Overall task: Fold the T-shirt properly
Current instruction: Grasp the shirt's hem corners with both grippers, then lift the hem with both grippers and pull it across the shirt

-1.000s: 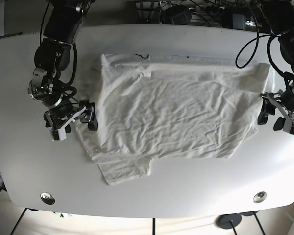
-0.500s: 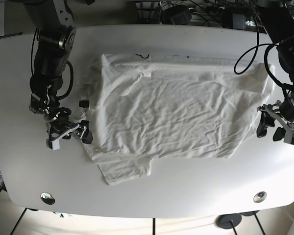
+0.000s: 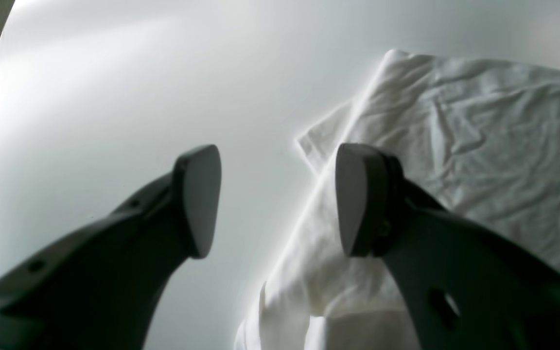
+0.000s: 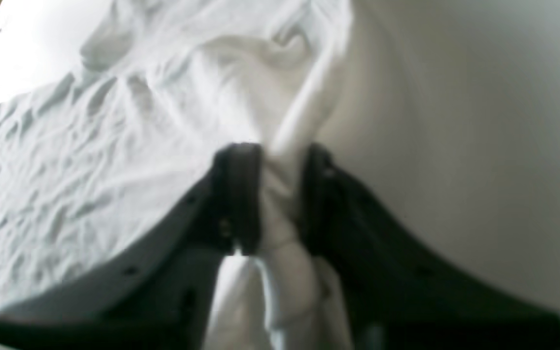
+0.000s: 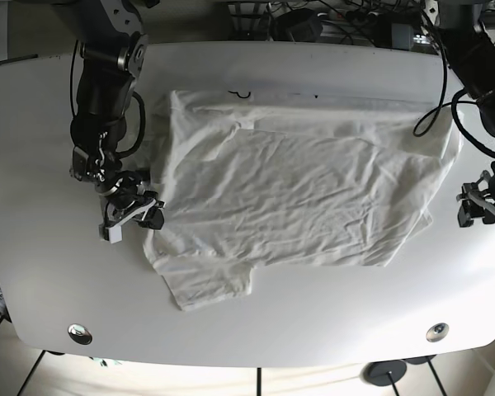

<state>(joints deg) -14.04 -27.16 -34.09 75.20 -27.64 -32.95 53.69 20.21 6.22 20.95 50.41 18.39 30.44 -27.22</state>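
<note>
Shifted inward since earlier frame: right end effector [image 5: 137, 213], now clamped on bunched right-edge fabric of crumpled white cotton T-shirt [image 5: 289, 194], plain side up, spread across centre of white oval surface [image 5: 313, 322]. Cloth pinched between dark fingers [image 4: 238, 194] in right wrist view. Moved outward past shirt's corner: left end effector [image 5: 481, 208], fingers apart [image 3: 275, 199], nothing held, over bare surface.

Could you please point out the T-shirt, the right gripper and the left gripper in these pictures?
T-shirt [image 5: 297, 198]: base view, middle of the crumpled white body.
right gripper [image 4: 282, 194]: right wrist view, between fingertips pinching a fabric fold.
left gripper [image 3: 275, 199]: left wrist view, gap between open fingertips.
</note>
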